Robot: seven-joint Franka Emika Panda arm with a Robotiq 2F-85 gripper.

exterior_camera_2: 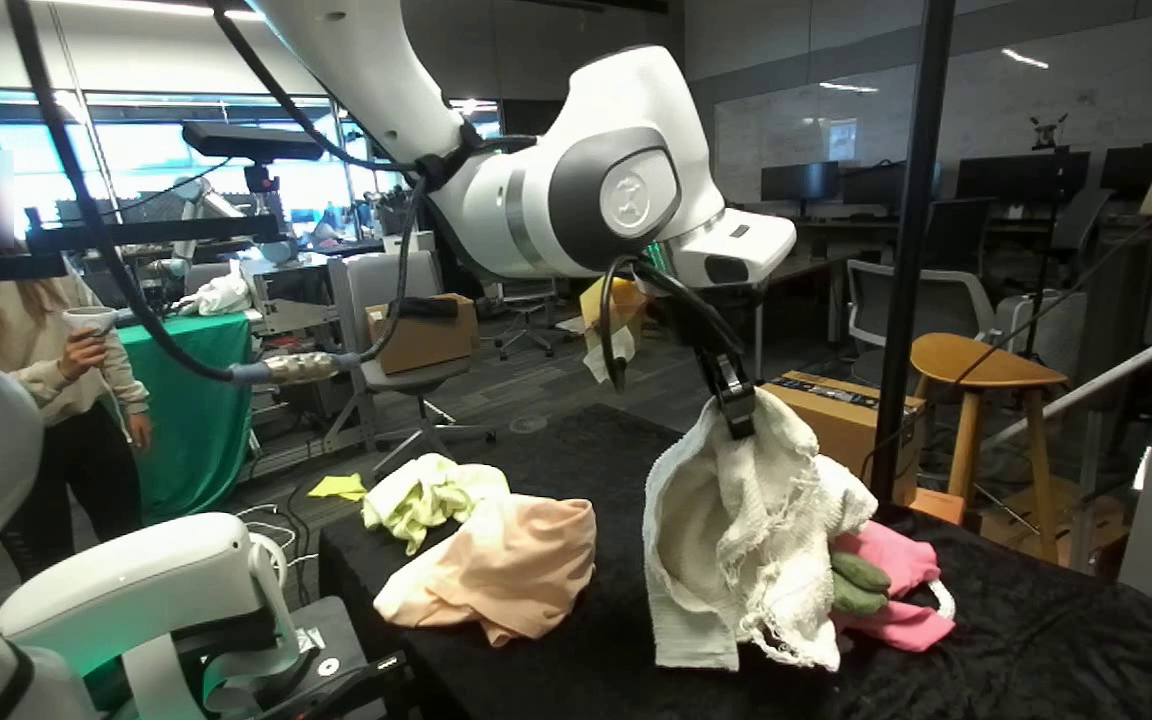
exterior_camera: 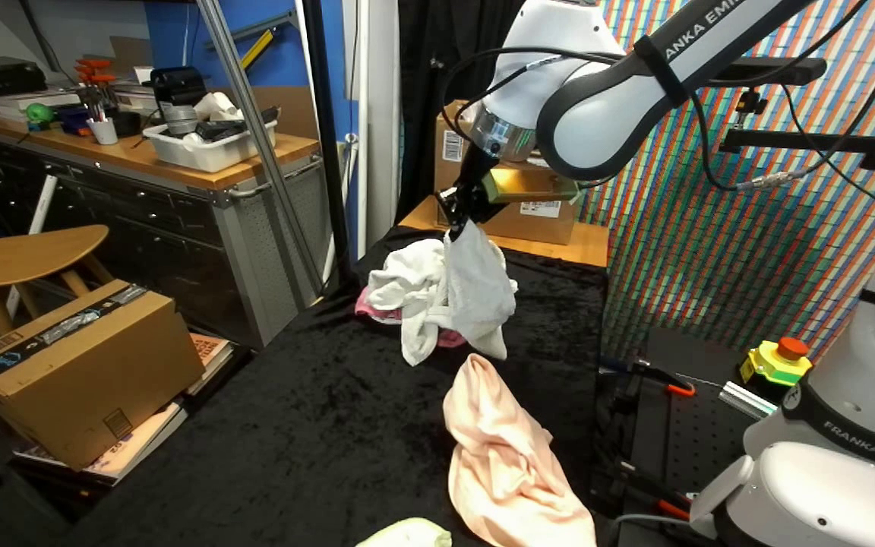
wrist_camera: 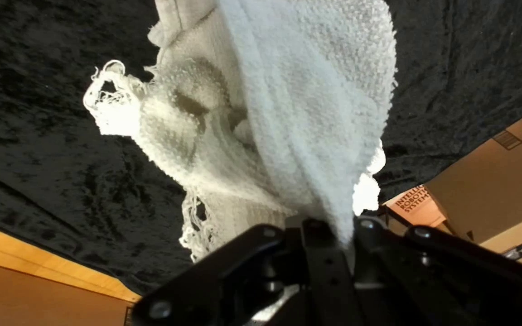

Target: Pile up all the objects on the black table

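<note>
The gripper [exterior_camera_2: 739, 422] pinches a white rag [exterior_camera_2: 698, 570], the pink towel [exterior_camera_2: 904, 565] (likely its target) lying at its four o'clock in an exterior view.

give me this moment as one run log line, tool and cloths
tool: shut on white cloth | pink towel: partly hidden by white cloth | peach cloth: apart, on black table

The rag [exterior_camera: 481, 285] is white, towel [exterior_camera_2: 904, 560] pink, cloth [exterior_camera: 502, 452] peach, table [exterior_camera: 293, 433] black.

White arm [exterior_camera: 597, 121], dark joint trim [exterior_camera_2: 576, 200], FRANKA EMIKA lettering [exterior_camera: 868, 445], black cable [exterior_camera_2: 56, 110], black claw [wrist_camera: 340, 231] with silvery screws [wrist_camera: 160, 309]
</note>
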